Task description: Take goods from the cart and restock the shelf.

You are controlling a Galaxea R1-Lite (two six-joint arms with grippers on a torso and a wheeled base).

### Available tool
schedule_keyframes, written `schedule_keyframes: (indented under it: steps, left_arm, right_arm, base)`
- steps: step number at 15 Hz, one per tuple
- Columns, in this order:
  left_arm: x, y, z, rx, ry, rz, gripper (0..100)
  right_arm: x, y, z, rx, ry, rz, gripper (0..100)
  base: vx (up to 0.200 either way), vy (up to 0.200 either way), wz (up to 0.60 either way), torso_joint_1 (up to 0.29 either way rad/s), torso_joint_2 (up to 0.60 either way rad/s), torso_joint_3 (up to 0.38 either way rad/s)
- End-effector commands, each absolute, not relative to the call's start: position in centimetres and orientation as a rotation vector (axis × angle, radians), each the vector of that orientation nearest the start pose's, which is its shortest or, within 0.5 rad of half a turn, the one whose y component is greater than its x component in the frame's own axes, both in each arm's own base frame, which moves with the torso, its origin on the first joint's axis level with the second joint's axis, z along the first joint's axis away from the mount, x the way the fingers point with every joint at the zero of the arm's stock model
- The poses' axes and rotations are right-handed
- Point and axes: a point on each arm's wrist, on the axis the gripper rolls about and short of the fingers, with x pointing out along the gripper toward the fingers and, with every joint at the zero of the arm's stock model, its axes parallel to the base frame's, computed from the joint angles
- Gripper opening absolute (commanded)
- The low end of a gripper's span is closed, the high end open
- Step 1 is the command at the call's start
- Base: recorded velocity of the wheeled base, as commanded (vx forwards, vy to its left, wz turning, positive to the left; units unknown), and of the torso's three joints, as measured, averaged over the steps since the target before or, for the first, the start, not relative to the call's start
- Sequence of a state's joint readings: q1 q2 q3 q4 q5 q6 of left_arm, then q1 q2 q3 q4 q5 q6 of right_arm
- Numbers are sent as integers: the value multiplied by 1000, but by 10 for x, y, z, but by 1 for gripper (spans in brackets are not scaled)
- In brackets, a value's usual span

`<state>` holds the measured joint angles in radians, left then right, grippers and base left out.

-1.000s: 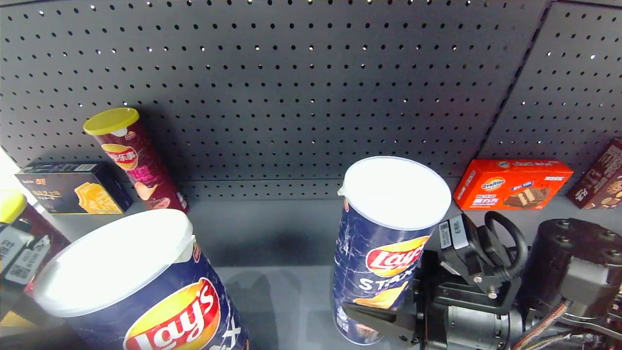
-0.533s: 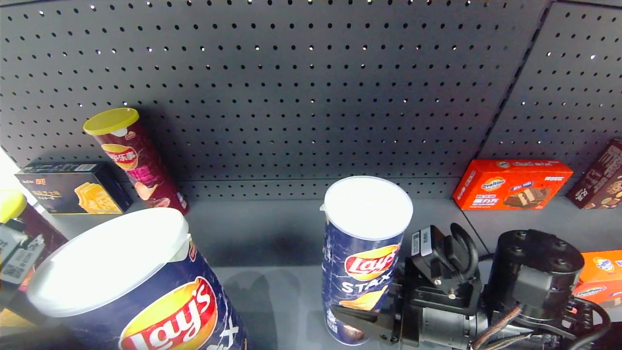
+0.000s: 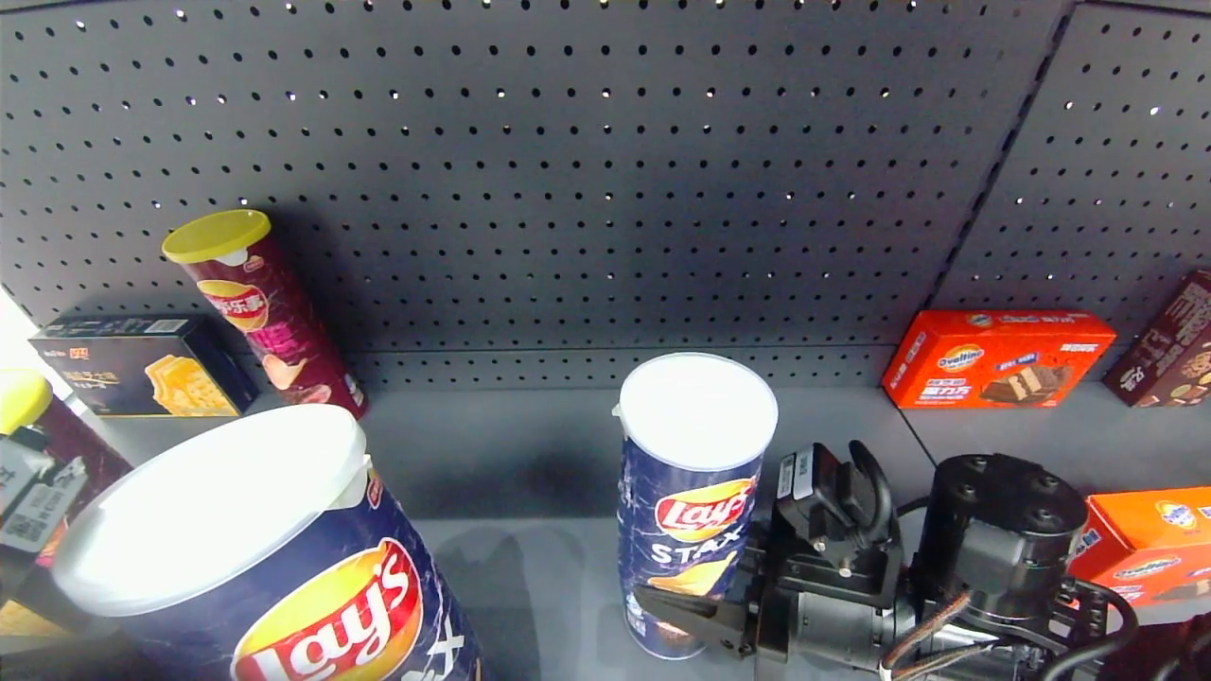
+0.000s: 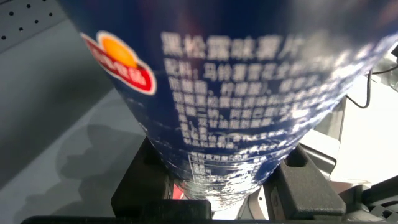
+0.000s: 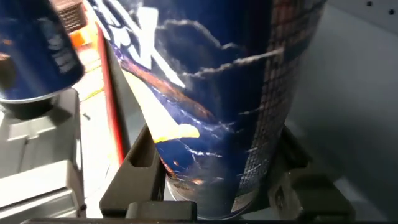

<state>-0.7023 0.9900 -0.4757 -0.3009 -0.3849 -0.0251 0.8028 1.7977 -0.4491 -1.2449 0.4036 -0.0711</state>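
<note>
Down and leftward goes the blue can in the right fingers over the last second, sinking toward the shelf, and the arm's shift has uncovered a near orange box behind it. Those fingers are around the can, low near its base, one on each side of the barrel. Its long axis stands nearly upright, white lid on top, with a slight lean. Bare shelf deck lies directly beneath the fingers; whether the base has met it, I can't tell from here. Beyond the fingers is the perforated back panel, with open deck between. Left of them and further back stands a maroon can, well apart; right and further back, a far orange box, also apart. Left fingers are closed low on the other blue can, upright, hardly moved, close to the head camera. My read: the right arm is nearer that open patch, so it's a straight drop and release, keeping the can vertical so it doesn't topple
</note>
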Motion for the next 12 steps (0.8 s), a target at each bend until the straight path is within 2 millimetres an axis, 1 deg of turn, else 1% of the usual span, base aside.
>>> schedule_keyframes:
  steps: [1,2,5,7,12]
  left_arm:
    - [89,-86,209,13,239,-1080,0]
    - [89,-86,209,12,239,-1079,0]
    - [89,-86,208,11,243,-1083,0]
    - [89,-86,208,13,242,-1085,0]
    - [88,-86,208,13,244,-1084,0]
  right_arm:
    - [191,210,123,-92,84,1192,0]
    - [191,211,122,-95,83,1178,100]
    - [189,208,126,-90,46,1144,100]
    - [179,196,140,-77,-7,1124,100]
    - [136,151,166,-55,-96,1120,100]
  base:
    - [0,0,0,0,0,0]
    - [0,0,0,0,0,0]
    - [0,0,0,0,0,0]
    - [0,0,0,0,0,0]
    - [0,0,0,0,0,0]
